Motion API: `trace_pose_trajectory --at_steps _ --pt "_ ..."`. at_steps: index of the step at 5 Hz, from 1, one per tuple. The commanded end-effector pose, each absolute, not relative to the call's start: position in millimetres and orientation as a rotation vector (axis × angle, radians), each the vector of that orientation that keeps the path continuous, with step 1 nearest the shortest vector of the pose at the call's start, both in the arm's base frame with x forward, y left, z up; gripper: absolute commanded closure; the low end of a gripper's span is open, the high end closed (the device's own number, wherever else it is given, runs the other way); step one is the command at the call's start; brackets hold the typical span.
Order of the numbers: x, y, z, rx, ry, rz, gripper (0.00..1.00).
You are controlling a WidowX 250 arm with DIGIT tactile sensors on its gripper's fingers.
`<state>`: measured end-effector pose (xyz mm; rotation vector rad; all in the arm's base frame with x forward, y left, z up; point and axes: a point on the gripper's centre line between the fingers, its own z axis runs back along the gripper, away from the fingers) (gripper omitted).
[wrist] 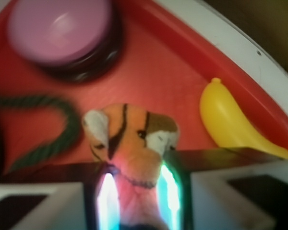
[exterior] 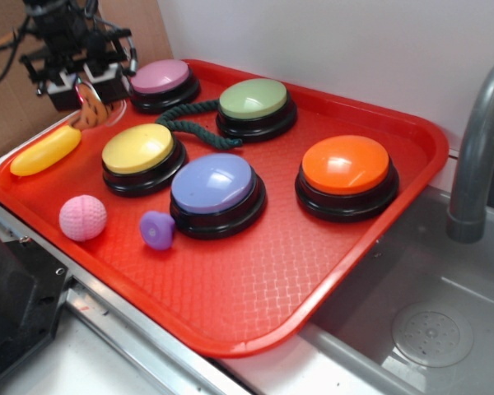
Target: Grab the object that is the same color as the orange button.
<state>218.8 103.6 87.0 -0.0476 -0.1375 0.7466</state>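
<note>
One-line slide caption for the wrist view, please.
Hand closed on the small orange striped plush tiger, beside the yellow banana-shaped toy on the red tray.

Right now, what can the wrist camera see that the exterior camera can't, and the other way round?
Only the wrist view shows the small orange plush tiger toy's striped face, sitting between the gripper fingers. Only the exterior view shows the big round orange dome button, the yellow, green and purple buttons, the pink ball and the grey faucet. Both show the red plastic tray, the yellow banana-shaped toy, the pink dome button and the green rope.
</note>
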Motion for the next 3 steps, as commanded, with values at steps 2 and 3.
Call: trace_pose_trajectory --at_steps 2,3 --pt "239.4 20.5 140.2 -0.188 -0.092 0.085 1.0" --pt "240.4 22.0 135.6 -0.169 -0.055 0.095 1.0"
